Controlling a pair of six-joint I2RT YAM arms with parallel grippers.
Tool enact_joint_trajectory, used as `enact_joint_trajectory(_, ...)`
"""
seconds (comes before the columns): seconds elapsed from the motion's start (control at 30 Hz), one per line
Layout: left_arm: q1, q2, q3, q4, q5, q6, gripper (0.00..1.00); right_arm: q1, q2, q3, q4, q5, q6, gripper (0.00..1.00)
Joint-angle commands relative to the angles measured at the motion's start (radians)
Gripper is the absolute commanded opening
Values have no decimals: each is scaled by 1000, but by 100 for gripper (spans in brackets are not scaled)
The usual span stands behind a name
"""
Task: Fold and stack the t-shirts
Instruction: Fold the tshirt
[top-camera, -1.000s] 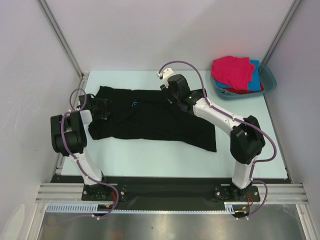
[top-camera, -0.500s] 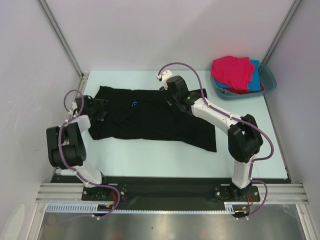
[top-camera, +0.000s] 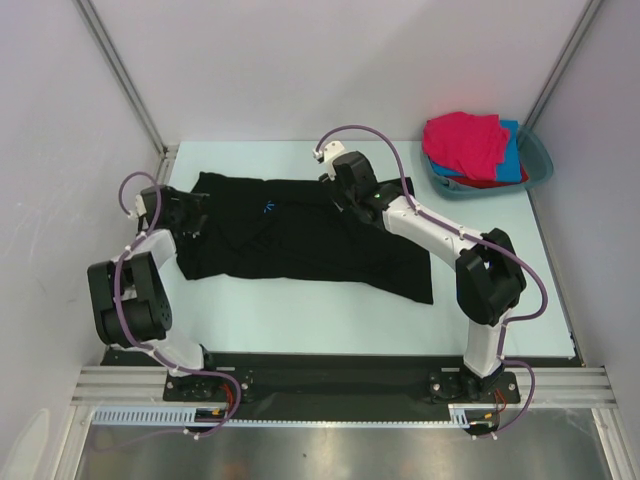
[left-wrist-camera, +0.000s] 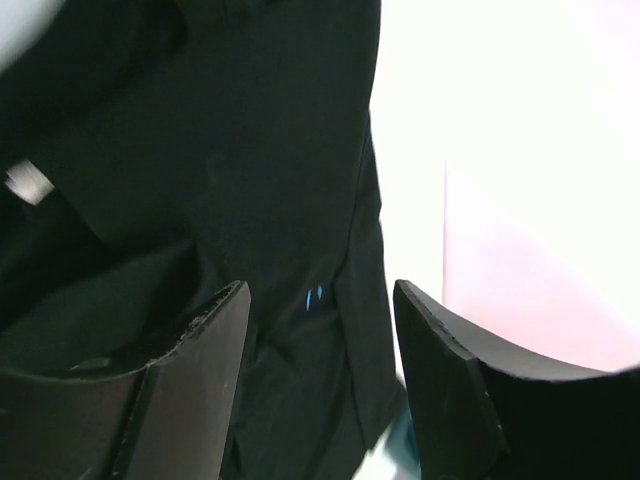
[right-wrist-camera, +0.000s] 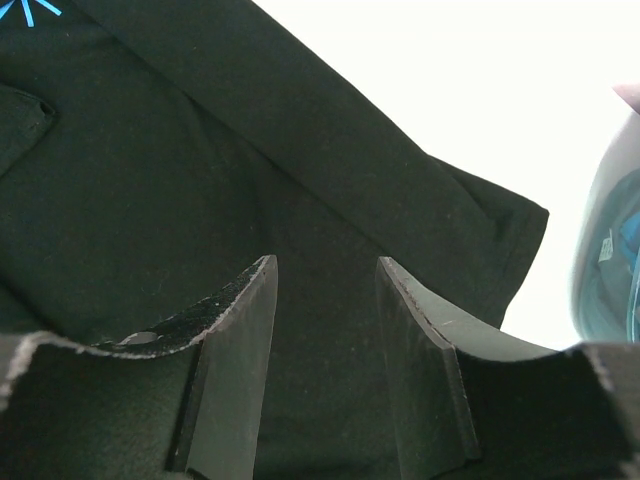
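Observation:
The large black t-shirt (top-camera: 300, 245) lies spread across the table, rumpled at its left end, with a small blue mark (top-camera: 269, 208) near the collar. My left gripper (top-camera: 193, 212) is open over the shirt's left end; the left wrist view shows its jaws (left-wrist-camera: 320, 300) apart above black cloth (left-wrist-camera: 250, 150), holding nothing. My right gripper (top-camera: 340, 190) is open over the shirt's far edge; its jaws (right-wrist-camera: 325, 270) are apart well above the cloth (right-wrist-camera: 200, 150). The magenta-pink shirt (top-camera: 465, 140) lies on the bright blue (top-camera: 515, 150) and red (top-camera: 490, 183) shirts in the basin.
The teal plastic basin (top-camera: 541, 160) stands at the back right corner; its rim shows in the right wrist view (right-wrist-camera: 610, 250). White walls and metal posts enclose the table on the left, back and right.
My left arm has swung back and to the left, carrying its gripper a little toward the shirt's far-left corner. My right gripper has barely moved. The shirt has not moved.

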Motion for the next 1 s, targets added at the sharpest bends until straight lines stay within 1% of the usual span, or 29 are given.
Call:
enact_joint_trajectory(0.0,-24,20,-16,20,138,-25,65,-1,2,25,3,-8,12,50)
enact_joint_trajectory(0.13,-54,35,-39,37,150,-25,58,1,2,25,3,-11,15,50)
enact_joint_trajectory(0.33,-85,43,-85,64,192,-31,53,-1,7,26,0,-8,15,50)
enact_joint_trajectory(0.53,-97,-20,-171,41,154,3,52,-1,7,26,-6,-5,16,50)
enact_joint_trajectory(0.63,-104,-65,-238,44,149,5,52,-1,4,23,-8,-3,19,49)
enact_joint_trajectory(0.77,-130,-109,-288,48,123,-15,51,1,7,23,-8,-6,22,49)
enact_joint_trajectory(0.97,-168,-106,-317,61,52,-78,52,4,13,26,-14,-6,16,49)
